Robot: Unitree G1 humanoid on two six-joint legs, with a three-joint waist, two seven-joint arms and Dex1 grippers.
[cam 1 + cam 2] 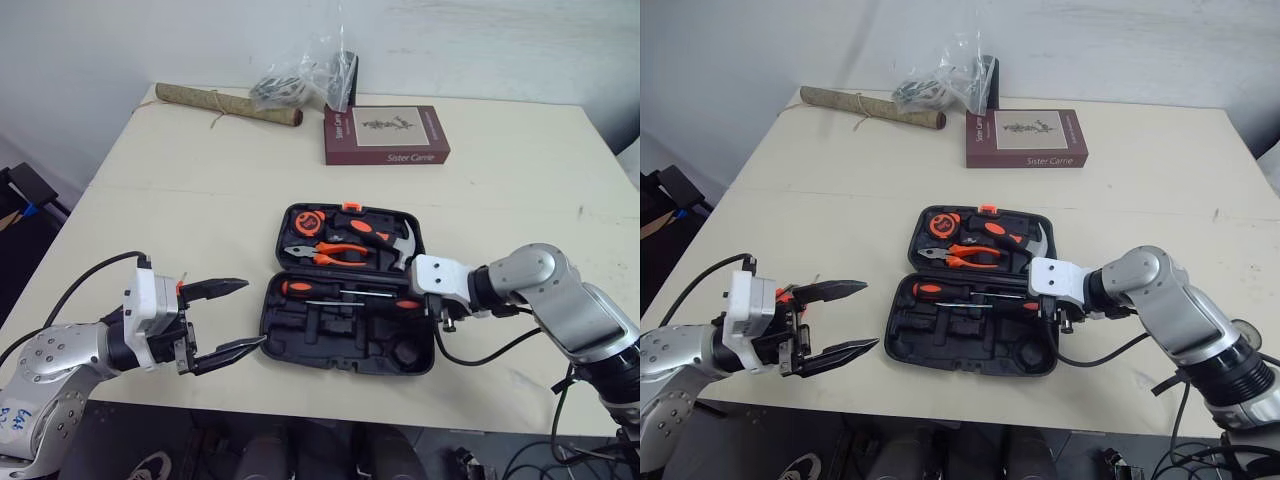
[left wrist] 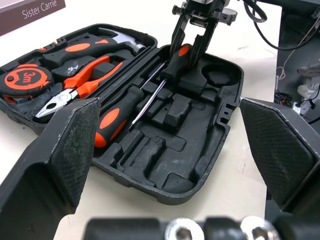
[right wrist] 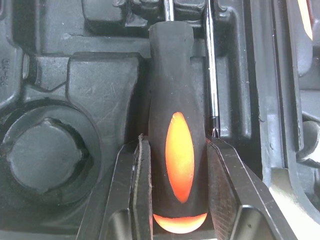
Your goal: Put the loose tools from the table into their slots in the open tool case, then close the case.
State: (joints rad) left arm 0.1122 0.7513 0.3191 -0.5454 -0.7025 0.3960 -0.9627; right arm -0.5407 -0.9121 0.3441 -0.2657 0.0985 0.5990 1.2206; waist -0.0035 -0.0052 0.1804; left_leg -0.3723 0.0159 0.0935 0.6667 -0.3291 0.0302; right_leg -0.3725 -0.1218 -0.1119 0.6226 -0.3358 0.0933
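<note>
Left gripper point(image 1: 252, 314) spread wide, empty, hovers beside case point(image 1: 330, 345), likely waiting to steady it. Right gripper point(image 3: 178, 147) pinches screwdriver point(image 3: 172, 75) handle, seemingly seating it in slot of case's near half; case open.

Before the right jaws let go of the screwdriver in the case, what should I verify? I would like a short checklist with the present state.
1. Jaws of the right gripper clamp the screwdriver handle: ok.
2. Its shaft lies in the groove beside the other screwdriver: ok.
3. Handle pressed fully down into its slot: cannot tell.
4. Jaws of the left gripper open, apart from the tool case: ok.
5. The pliers, tape measure and hammer seated in the far half: ok.
</note>
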